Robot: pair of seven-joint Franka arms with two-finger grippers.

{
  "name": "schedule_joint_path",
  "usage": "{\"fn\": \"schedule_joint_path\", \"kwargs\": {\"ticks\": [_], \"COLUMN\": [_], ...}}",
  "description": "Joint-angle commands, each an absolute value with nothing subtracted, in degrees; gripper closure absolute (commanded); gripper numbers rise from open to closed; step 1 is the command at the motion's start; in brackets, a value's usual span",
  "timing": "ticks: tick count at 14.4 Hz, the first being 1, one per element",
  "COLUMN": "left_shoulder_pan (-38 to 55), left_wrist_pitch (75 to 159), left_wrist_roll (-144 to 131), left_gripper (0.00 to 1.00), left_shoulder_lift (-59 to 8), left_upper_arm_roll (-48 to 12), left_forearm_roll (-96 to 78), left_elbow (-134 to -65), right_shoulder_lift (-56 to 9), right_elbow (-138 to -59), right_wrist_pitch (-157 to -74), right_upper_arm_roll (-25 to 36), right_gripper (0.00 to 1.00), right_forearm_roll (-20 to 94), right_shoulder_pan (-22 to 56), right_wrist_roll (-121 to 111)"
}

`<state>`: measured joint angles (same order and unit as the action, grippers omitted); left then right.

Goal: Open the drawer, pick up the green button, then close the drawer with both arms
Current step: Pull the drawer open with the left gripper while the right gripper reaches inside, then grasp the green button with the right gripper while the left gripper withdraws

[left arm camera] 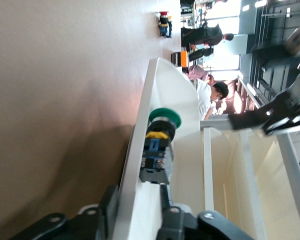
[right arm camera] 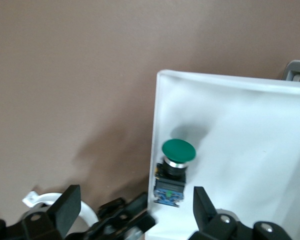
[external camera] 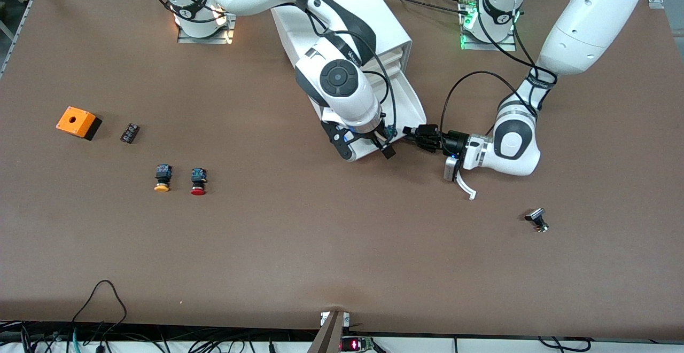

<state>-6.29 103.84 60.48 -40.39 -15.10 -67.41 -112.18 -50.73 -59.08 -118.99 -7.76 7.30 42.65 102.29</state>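
drawer [external camera: 411,108] pulled out of cabinet [external camera: 342,27] – done | green button [right arm camera: 176,167] lying in drawer, not taken | right gripper [external camera: 368,142] over drawer, jaws spread | left gripper [external camera: 414,134] letting go of drawer's side wall | left: take, close

The left gripper [left arm camera: 137,220] has its fingers [left arm camera: 109,207] astride the front wall of the open drawer [left arm camera: 162,95], one outside and one inside, with the green-capped button [left arm camera: 157,150] lying inside against that wall, above the brown surface [left arm camera: 55,100].
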Motion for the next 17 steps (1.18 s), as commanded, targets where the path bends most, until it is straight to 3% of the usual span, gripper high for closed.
{"fn": "schedule_joint_path", "kwargs": {"ticks": [1,11,12,13,16,17], "left_shoulder_pan": [-7.29,-10.55,-10.55,-10.55,-10.28,-9.67], "left_wrist_pitch": [102.31,94.93,94.49,93.35,86.95,84.75], "left_wrist_roll": [56.79,29.65,26.49,23.06,13.21,9.62], "left_gripper": [0.00,0.00,0.00,0.00,0.00,0.00], "left_shoulder_lift": [-39.47,-33.93,-33.32,-32.79,-32.78,-32.70], "left_upper_arm_roll": [-15.03,-14.77,-14.59,-14.59,-15.11,-15.20], "left_forearm_roll": [-64.96,-42.39,-38.88,-35.63,-24.90,-22.96], "left_elbow": [-111.01,-100.29,-98.72,-97.05,-88.01,-84.93], "right_shoulder_lift": [-52.73,-56.42,-56.51,-56.51,-56.08,-55.90], "right_elbow": [-57.48,-57.92,-57.92,-57.92,-57.74,-57.66], "right_wrist_pitch": [-118.56,-120.41,-120.41,-120.41,-120.06,-119.80], "right_upper_arm_roll": [-7.21,-6.94,-6.94,-6.94,-6.94,-6.94], "right_gripper": [0.01,0.04,0.12,0.27,0.90,1.00], "right_forearm_roll": [5.45,4.22,4.22,4.22,4.22,4.22], "right_shoulder_pan": [44.82,47.98,47.99,47.90,47.90,47.90], "right_wrist_roll": [105.11,109.42,109.42,109.08,108.55,108.54]}}
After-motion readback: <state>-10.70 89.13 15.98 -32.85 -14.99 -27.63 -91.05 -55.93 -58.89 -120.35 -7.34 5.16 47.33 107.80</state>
